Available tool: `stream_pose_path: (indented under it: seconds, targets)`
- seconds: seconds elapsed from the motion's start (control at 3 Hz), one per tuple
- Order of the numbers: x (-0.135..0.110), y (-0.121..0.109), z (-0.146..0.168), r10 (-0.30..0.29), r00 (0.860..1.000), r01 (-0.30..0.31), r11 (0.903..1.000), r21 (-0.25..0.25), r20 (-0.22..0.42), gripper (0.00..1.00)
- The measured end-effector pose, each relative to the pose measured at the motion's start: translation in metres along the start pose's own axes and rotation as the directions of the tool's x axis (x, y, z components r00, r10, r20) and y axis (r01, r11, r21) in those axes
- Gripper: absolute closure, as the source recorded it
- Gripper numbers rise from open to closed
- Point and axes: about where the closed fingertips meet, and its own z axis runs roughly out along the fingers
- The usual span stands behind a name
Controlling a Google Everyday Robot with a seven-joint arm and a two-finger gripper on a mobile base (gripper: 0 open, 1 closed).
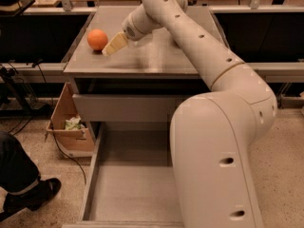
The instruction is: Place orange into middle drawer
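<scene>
The orange sits on the grey cabinet top near its left edge. My gripper hangs just to the right of the orange, a little above the top and close to the fruit, its pale fingers pointing down-left. Nothing shows in its grasp. The middle drawer is pulled far out below, with a broad flat grey floor and low side walls. My arm covers its right part. The shallower drawer above it is slightly out.
A cardboard box with crumpled paper stands on the floor left of the cabinet. A person's dark leg and shoe are at the lower left. Cables run along the floor. Benches stand behind the cabinet.
</scene>
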Motion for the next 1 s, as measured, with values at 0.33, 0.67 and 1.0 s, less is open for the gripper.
stream_pose_path:
  seconds: [0.33,0.67,1.0]
  targets:
    - [-0.019,0.003,0.039,0.026,0.998,-0.025,0.9994,-0.022,0.06,0.0]
    - [-0.036,0.006,0.06,0.043,0.992,-0.039,0.9984,-0.042,0.119,0.0]
    - [-0.046,0.014,0.072,0.073,0.982,-0.059,0.9944,-0.087,0.173,0.0]
